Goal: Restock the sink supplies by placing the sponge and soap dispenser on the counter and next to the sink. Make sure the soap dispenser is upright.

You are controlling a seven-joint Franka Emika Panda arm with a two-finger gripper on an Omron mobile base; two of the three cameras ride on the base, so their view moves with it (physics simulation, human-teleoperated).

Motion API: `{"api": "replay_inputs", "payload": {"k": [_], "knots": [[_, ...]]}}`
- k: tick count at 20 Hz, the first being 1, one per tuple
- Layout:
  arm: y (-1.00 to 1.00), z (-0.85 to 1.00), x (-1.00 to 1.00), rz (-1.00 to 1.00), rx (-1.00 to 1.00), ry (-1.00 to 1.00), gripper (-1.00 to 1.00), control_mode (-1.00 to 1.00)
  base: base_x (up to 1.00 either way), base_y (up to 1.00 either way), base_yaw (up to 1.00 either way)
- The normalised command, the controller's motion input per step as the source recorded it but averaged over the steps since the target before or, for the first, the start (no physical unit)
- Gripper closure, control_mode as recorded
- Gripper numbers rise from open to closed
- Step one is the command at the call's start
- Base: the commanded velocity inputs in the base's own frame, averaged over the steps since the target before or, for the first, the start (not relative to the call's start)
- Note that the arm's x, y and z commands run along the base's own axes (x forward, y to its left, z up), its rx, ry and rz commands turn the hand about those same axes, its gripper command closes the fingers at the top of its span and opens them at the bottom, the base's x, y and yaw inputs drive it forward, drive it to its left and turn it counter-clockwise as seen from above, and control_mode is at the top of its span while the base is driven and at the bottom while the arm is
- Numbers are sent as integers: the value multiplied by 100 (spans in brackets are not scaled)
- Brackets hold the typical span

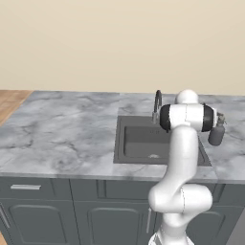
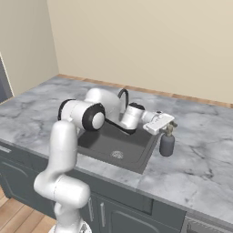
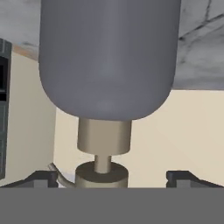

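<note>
The soap dispenser (image 2: 167, 144), a dark grey bottle with a beige pump top, stands upright on the marble counter (image 2: 205, 150) just right of the sink (image 2: 98, 142). It also appears at the sink's right rim (image 1: 216, 135), and its body is close up and inverted in the hand view (image 3: 107, 57). My gripper (image 2: 166, 123) is level with the pump top (image 3: 103, 174) and stands open, with a fingertip (image 3: 43, 178) on each side of the pump and apart from it. The sponge is out of view.
A thin dark faucet (image 1: 157, 103) curves over the back rim of the sink (image 1: 125, 139). The counter (image 1: 62, 134) stretches wide to the left above dark grey cabinets (image 1: 48, 210). A beige wall rises behind it.
</note>
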Motion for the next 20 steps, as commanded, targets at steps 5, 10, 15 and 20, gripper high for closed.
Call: {"api": "replay_inputs", "payload": {"k": [5, 10, 15, 20], "knots": [[11, 30, -1, 0, 0, 0, -100, -100, 0, 0, 0], [22, 36, -4, 0, 0, -1, -100, -100, 0, 0, 0], [24, 47, -7, 0, 0, -4, -100, -100, 0, 0, 0], [15, 57, -20, 0, 0, -6, -100, -100, 0, 0, 0]]}}
